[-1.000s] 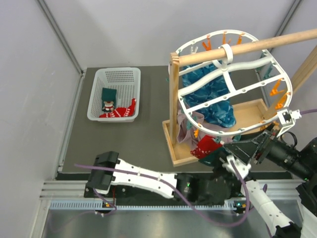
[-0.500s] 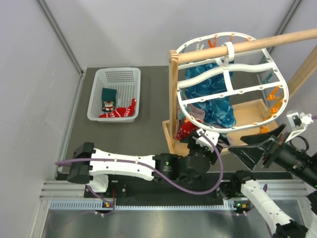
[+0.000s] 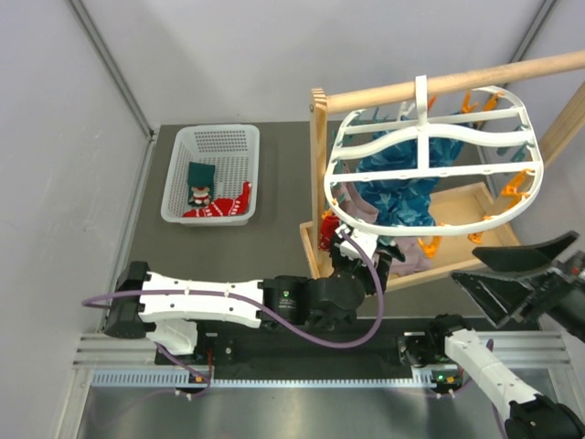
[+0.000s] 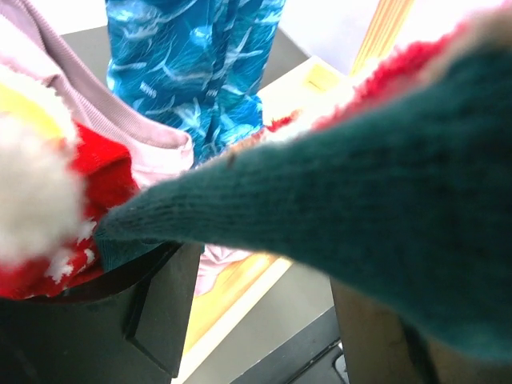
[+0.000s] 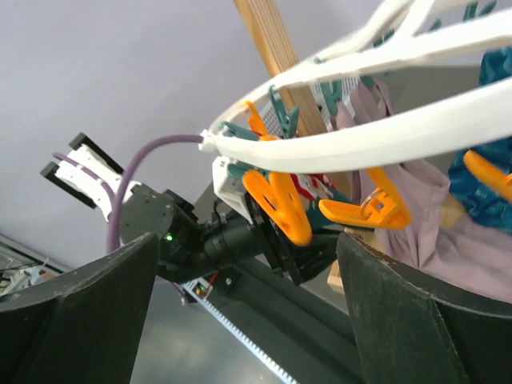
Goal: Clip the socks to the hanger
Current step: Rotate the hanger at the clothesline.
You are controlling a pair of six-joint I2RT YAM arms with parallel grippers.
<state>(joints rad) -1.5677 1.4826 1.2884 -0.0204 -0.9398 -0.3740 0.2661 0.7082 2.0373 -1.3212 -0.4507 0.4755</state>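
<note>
The white hanger (image 3: 430, 169) hangs level from the wooden rod. My left gripper (image 3: 352, 240) reaches up under its near-left rim, where a red sock (image 3: 327, 222) shows. In the left wrist view a dark green sock (image 4: 360, 176) and a red-and-white sock (image 4: 88, 184) lie across the fingertips of my left gripper (image 4: 264, 272); its jaws stand wide apart. My right gripper (image 3: 464, 267) hovers open, off the hanger's near-right rim. In its own view my right gripper (image 5: 248, 248) frames the rim (image 5: 336, 144), an orange clip (image 5: 280, 204) and the sock (image 5: 324, 210) behind it. More socks (image 3: 215, 206) lie in the basket.
The white perforated basket (image 3: 178, 174) sits far left. A wooden stand carries the rod (image 3: 457, 82) over its tray (image 3: 466, 197). A teal cloth (image 3: 402, 197) and a mauve cloth (image 5: 416, 208) hang from the hanger. A second orange clip (image 5: 364, 212) dangles nearby.
The hanger has swung from tilted to level and turned. My left gripper has moved up and left to the near-left rim. My right gripper has drawn back to the right, away from the rim.
</note>
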